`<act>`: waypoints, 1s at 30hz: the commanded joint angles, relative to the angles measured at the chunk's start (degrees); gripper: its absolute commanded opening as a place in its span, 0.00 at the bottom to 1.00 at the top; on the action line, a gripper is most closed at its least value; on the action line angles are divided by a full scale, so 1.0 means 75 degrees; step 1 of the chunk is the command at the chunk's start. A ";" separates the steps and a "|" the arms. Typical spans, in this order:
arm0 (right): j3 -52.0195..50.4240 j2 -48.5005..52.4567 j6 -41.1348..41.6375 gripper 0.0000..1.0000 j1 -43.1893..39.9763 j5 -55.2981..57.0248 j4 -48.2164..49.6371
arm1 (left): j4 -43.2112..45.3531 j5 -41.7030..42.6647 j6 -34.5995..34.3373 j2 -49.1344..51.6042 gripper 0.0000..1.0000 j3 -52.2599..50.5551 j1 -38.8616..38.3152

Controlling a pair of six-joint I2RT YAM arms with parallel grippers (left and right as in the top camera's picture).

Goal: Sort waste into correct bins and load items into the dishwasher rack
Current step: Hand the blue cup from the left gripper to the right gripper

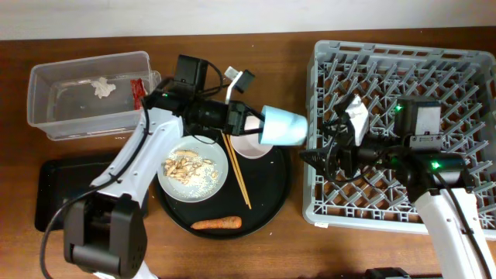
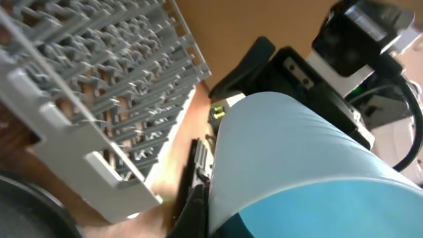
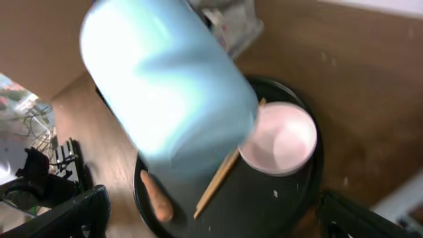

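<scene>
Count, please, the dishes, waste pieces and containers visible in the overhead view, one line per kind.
Dishes: 4 (cup, bowl, plate, chopsticks as one pair)
Waste: 4 (wrapper, tissue, carrot, food scraps)
Containers: 4 (tub, flat tray, round tray, rack)
Total: 12

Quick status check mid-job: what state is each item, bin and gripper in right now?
Light blue cup: on its side, held by left gripper
Right gripper: open, empty
Bowl: upright, empty, on round tray
Plate: carries food scraps
Chopsticks: lying on round tray
Carrot: lying on round tray
Clear tub: holds tissue and red wrapper
Dishwasher rack: no dishes visible
</scene>
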 commanded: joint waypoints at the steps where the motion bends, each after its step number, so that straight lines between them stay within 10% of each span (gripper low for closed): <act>1: 0.0090 0.0012 -0.0294 0.98 0.0038 -0.0635 0.0248 | 0.0038 0.0335 0.0169 -0.0023 0.00 0.0090 -0.0329; 30: 0.0079 0.0047 -0.0300 0.73 0.0052 -0.1612 0.0513 | 0.0901 0.0787 -0.0708 -0.0023 0.00 0.0090 -0.0828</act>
